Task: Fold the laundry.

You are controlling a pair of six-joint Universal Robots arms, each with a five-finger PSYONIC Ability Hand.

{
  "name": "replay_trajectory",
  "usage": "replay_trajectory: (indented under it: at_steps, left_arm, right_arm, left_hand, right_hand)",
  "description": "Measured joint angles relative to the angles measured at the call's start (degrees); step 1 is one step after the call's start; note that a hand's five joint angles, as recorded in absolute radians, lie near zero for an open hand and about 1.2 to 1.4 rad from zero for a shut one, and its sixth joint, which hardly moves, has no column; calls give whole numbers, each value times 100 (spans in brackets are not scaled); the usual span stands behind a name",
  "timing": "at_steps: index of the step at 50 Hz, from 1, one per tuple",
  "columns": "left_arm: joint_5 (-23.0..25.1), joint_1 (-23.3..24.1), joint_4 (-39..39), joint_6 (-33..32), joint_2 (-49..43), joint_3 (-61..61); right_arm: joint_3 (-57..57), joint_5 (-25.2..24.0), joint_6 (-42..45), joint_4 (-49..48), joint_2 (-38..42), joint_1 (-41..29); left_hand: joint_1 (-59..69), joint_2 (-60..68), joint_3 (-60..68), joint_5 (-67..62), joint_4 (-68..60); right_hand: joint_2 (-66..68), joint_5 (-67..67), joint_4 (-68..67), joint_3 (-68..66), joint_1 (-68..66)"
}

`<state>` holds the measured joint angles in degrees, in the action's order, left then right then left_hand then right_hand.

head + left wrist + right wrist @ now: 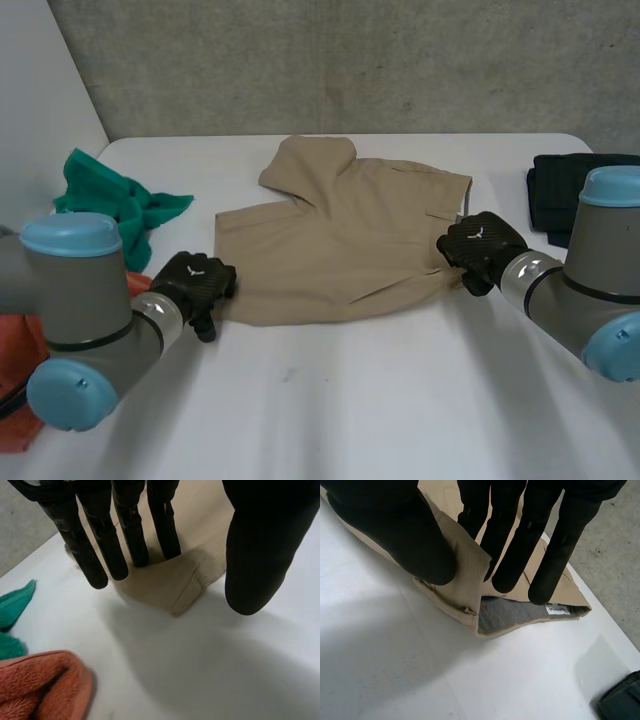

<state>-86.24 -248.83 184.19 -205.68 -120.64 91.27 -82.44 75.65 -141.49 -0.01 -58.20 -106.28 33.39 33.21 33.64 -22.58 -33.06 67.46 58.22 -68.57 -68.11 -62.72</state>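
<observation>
**Shorts on the tabletop: right side pinched, left side just resting**

Head view first. Nearest you is the left arm [80, 330], bent in so the left robot hand [195, 282] sits at the near-left corner of the tan shorts [340, 240]. The right robot hand [482, 245] is on the opposite side edge. The shorts lie mostly flat in the middle of the tabletop [350, 400], with one leg sticking out toward the far edge. My guess is you've got one hand on each side so the cloth can be carried over evenly for a fold.

For room, the near middle of the tabletop is bare, so that's your easy direction. Sideways is tighter. A green cloth [105, 200] lies near the shorts' left edge, and a dark folded garment [560, 190] sits near the right one.

Left wrist view: the fingers are straight with their tips down on the shorts' corner, and the thumb hangs apart over bare tabletop. So this hand is open and touching, not gripping anything. The hem corner pokes out just past the fingertips. An orange towel [40, 685] and the green cloth lie off to the side, apart from the shorts.

Right wrist view: this hand has thumb and fingers closed on a lifted flap at the shorts' edge, with the cloth standing between them. Grey lining and a white label [557, 610] show where the layer is peeled up. It looks like only the top layer is held, so watch that the lower one doesn't lag behind. The dark garment is near, so don't swing wide that way.
</observation>
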Motion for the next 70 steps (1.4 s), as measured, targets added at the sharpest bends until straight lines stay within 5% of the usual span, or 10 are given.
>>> replay_trajectory:
  at_steps: [7, 18, 31, 57, 70]
  left_arm:
    - [-93, -76, 70, -52, -288, -346]
    - [137, -64, 253, -9, -586, -629]
    - [267, -27, 207, 4, -758, -768]
    - [77, -9, -28, -97, -724, -848]
    - [89, -50, 121, -287, -987, -1103]
  right_arm:
    - [-59, 0, 17, -43, -8, -42]
    - [-200, -6, 27, -227, 17, -43]
    - [-256, 82, -50, -275, -25, -45]
    - [-279, 90, 18, -335, 73, -71]
    - [-278, 111, 35, -340, 108, -87]
  left_hand:
    - [301, 295, 200, -351, -274]
    - [2196, 2223, 2160, -2242, -2237]
    - [782, 676, 541, -778, -564]
    - [458, 444, 400, -499, -428]
    - [2985, 3124, 3023, -2191, -3116]
  right_hand:
    - [0, 0, 0, 0, 0]
    - [0, 0, 0, 0, 0]
    - [0, 0, -1, 0, 0]
    - [0, 0, -1, 0, 0]
    - [0, 0, -1, 0, 0]
